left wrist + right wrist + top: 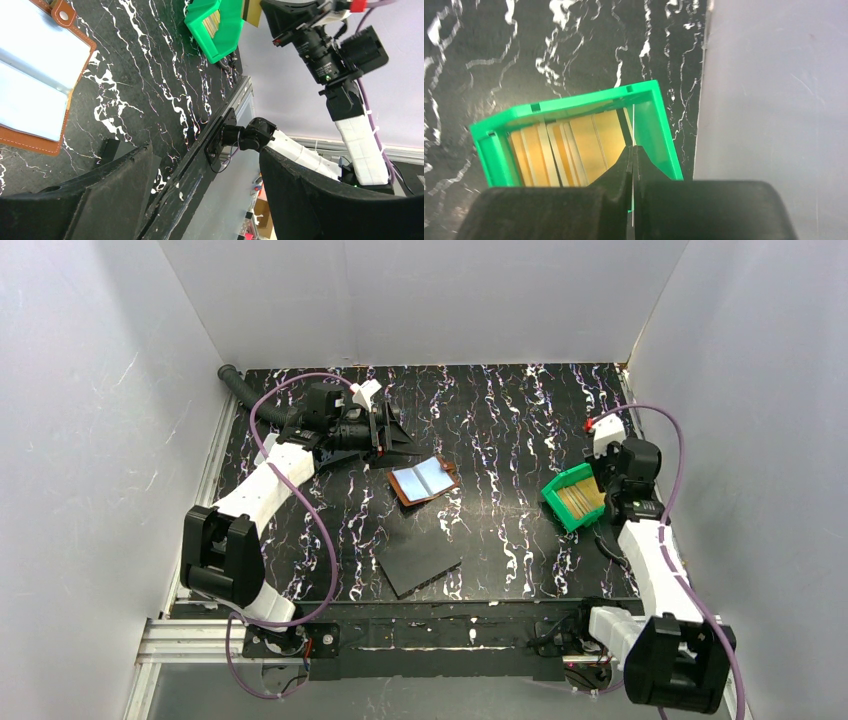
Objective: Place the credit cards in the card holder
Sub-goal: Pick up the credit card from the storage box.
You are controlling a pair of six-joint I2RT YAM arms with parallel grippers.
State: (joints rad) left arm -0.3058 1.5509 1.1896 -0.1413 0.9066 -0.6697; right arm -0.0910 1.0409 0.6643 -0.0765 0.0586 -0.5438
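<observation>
The brown leather card holder [425, 481] lies open on the black marbled table, its pale blue inner panels up; it also shows in the left wrist view as the card holder [35, 75]. My left gripper [398, 443] stands open just behind and left of it, with nothing between its fingers [125, 190]. Several orange-yellow credit cards [574, 142] stand in a green bin [659, 125]. Over that bin my right gripper [632, 148] is shut on one thin credit card [634, 125], seen edge-on between the pads. The left wrist view shows a yellowish card [251, 10] under the right gripper.
A dark grey flat slab [420, 562] lies near the table's front edge, in the middle. The green bin [575, 496] sits at the right side, close to the white wall. A black hose [236, 382] lies at the back left corner. White walls enclose the table.
</observation>
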